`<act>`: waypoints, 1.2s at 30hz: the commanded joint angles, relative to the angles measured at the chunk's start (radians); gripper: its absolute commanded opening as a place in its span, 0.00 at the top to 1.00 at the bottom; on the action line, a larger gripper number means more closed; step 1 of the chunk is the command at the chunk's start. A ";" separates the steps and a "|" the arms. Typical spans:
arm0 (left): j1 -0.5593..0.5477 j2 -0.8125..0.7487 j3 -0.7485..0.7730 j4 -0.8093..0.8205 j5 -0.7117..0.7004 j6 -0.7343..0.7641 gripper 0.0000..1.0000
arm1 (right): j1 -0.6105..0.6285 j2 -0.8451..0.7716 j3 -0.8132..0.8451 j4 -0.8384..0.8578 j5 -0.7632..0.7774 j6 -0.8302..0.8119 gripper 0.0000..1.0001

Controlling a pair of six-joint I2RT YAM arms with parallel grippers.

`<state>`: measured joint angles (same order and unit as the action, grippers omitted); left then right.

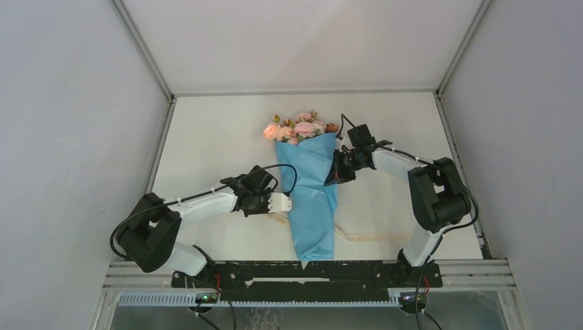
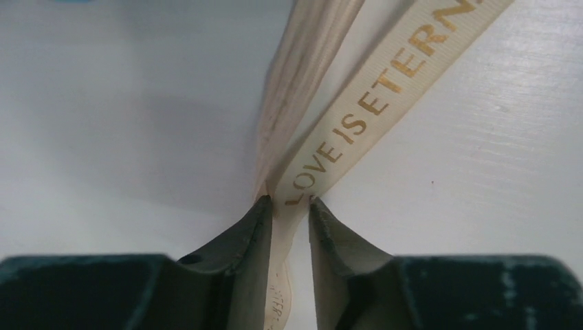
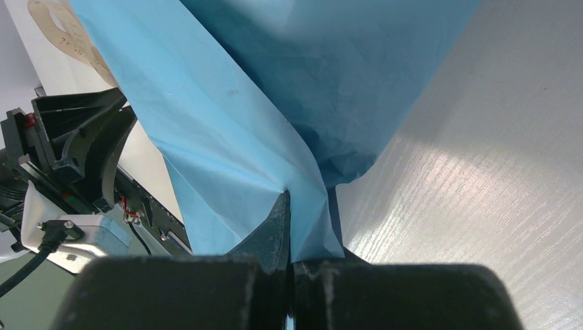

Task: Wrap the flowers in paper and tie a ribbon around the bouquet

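Bouquet (image 1: 313,185) lies across ribbon (image 1: 366,237) on table (image 1: 206,137).

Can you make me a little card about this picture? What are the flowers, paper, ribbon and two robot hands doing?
flowers: pink roses poking out of the far end of the wrap
paper: light blue, rolled into a cone, lying on the table
ribbon: cream with gold letters, trailing out on both sides of the cone
left gripper: fingers apart, ribbon between them
right gripper: shut on the paper's edge
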<state>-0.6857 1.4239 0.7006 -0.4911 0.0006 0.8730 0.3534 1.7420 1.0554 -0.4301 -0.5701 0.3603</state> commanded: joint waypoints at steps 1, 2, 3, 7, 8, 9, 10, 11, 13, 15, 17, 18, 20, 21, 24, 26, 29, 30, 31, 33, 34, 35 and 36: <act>0.007 0.042 0.003 -0.049 0.058 0.012 0.74 | -0.004 -0.005 0.002 0.005 -0.020 -0.026 1.00; 0.007 0.039 0.004 -0.052 0.062 0.008 0.81 | -0.004 -0.005 0.000 0.004 -0.019 -0.026 1.00; 0.008 0.035 0.005 -0.058 0.064 0.006 0.88 | -0.004 -0.005 0.001 0.003 -0.019 -0.027 1.00; 0.009 -0.001 0.010 -0.101 0.083 0.009 1.00 | -0.006 -0.006 0.001 -0.002 -0.017 -0.031 1.00; 0.009 -0.015 0.010 -0.113 0.088 0.009 1.00 | -0.006 -0.007 0.002 -0.003 -0.016 -0.032 1.00; 0.011 -0.030 0.011 -0.125 0.091 0.005 1.00 | -0.006 -0.007 0.001 -0.004 -0.016 -0.034 1.00; 0.014 -0.050 0.016 -0.137 0.100 -0.002 1.00 | -0.006 -0.007 0.000 -0.004 -0.016 -0.034 1.00; 0.020 -0.080 0.024 -0.150 0.113 -0.010 1.00 | -0.007 -0.006 0.001 -0.004 -0.016 -0.034 1.00; 0.034 -0.132 0.057 -0.189 0.153 -0.047 1.00 | -0.007 -0.003 0.001 -0.003 -0.017 -0.034 1.00; 0.051 -0.190 0.112 -0.245 0.213 -0.086 1.00 | -0.006 0.003 0.001 -0.001 -0.017 -0.036 1.00; 0.077 -0.247 0.177 -0.298 0.270 -0.128 1.00 | -0.006 0.009 0.000 0.001 -0.016 -0.036 1.00; 0.092 -0.269 0.218 -0.326 0.291 -0.149 1.00 | -0.005 0.012 0.000 0.003 -0.016 -0.037 1.00; 0.137 -0.280 0.323 -0.400 0.337 -0.208 1.00 | -0.006 0.019 0.001 0.005 -0.016 -0.034 1.00; 0.164 -0.284 0.378 -0.424 0.355 -0.242 1.00 | -0.003 0.022 0.000 0.006 -0.016 -0.033 1.00; 0.250 -0.303 0.545 -0.461 0.398 -0.362 1.00 | 0.007 0.030 0.001 0.011 -0.016 -0.027 1.00; 0.310 -0.311 0.705 -0.476 0.468 -0.446 1.00 | 0.015 0.034 0.001 0.016 -0.016 -0.023 1.00; 0.351 -0.318 0.869 -0.459 0.531 -0.558 1.00 | 0.028 0.041 0.002 0.028 -0.016 -0.014 1.00; 0.351 -0.316 0.901 -0.436 0.556 -0.609 1.00 | 0.033 0.043 0.001 0.032 -0.016 -0.008 1.00; 0.351 -0.311 0.910 -0.403 0.586 -0.649 1.00 | 0.037 0.046 0.001 0.037 -0.017 -0.004 1.00; 0.347 -0.295 0.856 -0.269 0.670 -0.748 1.00 | 0.049 0.050 0.001 0.047 -0.017 0.006 1.00; 0.339 -0.280 0.805 -0.198 0.686 -0.796 1.00 | 0.055 0.051 0.001 0.053 -0.019 0.012 1.00; 0.325 -0.259 0.751 -0.135 0.675 -0.837 1.00 | 0.063 0.051 0.002 0.058 -0.021 0.019 1.00; 0.306 -0.231 0.698 -0.080 0.658 -0.859 1.00 | 0.069 0.051 0.000 0.064 -0.024 0.025 1.00</act>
<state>-0.3435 1.1069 1.5417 -0.7780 0.5762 0.2337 0.3901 1.7885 1.0554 -0.4068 -0.5774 0.3576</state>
